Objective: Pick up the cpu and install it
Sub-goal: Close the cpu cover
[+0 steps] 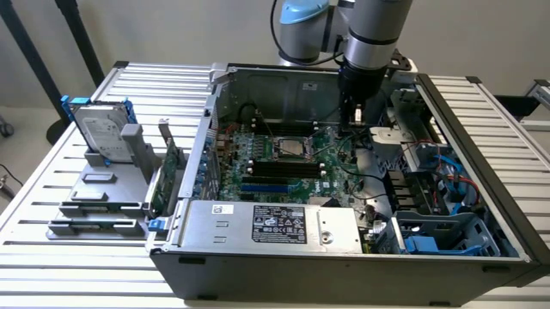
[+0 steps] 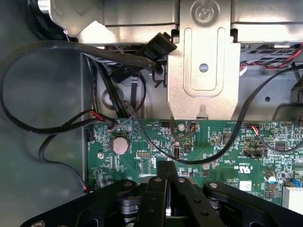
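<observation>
My gripper (image 1: 356,124) hangs inside the open computer case (image 1: 193,212), low over the motherboard (image 1: 284,177) near its edge on the exterior view's right. In the wrist view its black fingers (image 2: 156,189) are pressed together with nothing between them, above the green board (image 2: 213,146). A small silvery-grey square that looks like the cpu (image 1: 290,147) lies flat in the socket frame at the board's middle, to the exterior view's left of the gripper and apart from it.
Black cables (image 2: 57,123) and a metal bracket (image 2: 202,71) lie close to the fingers. A grey stand (image 1: 99,193) outside the case holds a hard drive with a blue bracket (image 1: 99,129); a green card (image 1: 170,170) stands by the case wall. The power supply (image 1: 266,224) fills the left and middle of the case's front.
</observation>
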You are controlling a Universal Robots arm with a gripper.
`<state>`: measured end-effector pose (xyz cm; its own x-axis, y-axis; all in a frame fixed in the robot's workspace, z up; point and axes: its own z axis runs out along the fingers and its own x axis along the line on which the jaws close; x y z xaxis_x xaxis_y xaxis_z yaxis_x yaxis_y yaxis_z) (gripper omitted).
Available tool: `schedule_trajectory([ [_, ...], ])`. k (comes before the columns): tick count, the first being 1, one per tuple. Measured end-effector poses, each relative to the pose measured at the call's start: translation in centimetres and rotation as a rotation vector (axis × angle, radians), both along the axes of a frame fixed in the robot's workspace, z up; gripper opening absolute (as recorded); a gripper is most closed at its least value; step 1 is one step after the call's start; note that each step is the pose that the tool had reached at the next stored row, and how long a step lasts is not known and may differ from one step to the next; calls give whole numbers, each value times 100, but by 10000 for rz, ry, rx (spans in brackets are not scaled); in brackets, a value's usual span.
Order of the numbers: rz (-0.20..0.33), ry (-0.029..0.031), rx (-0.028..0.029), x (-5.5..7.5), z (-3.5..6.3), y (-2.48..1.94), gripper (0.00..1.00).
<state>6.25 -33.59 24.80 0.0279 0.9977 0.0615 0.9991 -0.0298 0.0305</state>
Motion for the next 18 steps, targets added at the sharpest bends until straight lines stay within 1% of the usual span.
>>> schedule_trajectory([
  [2, 0, 13, 16, -2, -14, 0, 11],
  [3, 0, 29, 27, -5, -18, 0, 11],
  [4, 1, 52, 39, -8, -20, 0, 11],
  [5, 1, 94, 52, -11, -22, 0, 11],
  [6, 0, 168, 71, -12, -23, 0, 11],
  [7, 0, 267, 90, -13, -23, 0, 11],
  [8, 0, 397, 103, -13, -23, 1, 11],
  [9, 0, 512, 106, -13, -24, 1, 11],
  [10, 0, 601, 107, -13, -23, 1, 11],
  [11, 0, 670, 101, -14, -20, 0, 11],
  [12, -1, 723, 103, -17, -18, 0, 11],
  [14, -1, 789, 103, -29, -11, 0, 11],
  [18, 2, 875, 104, -78, -1, 0, 11],
])
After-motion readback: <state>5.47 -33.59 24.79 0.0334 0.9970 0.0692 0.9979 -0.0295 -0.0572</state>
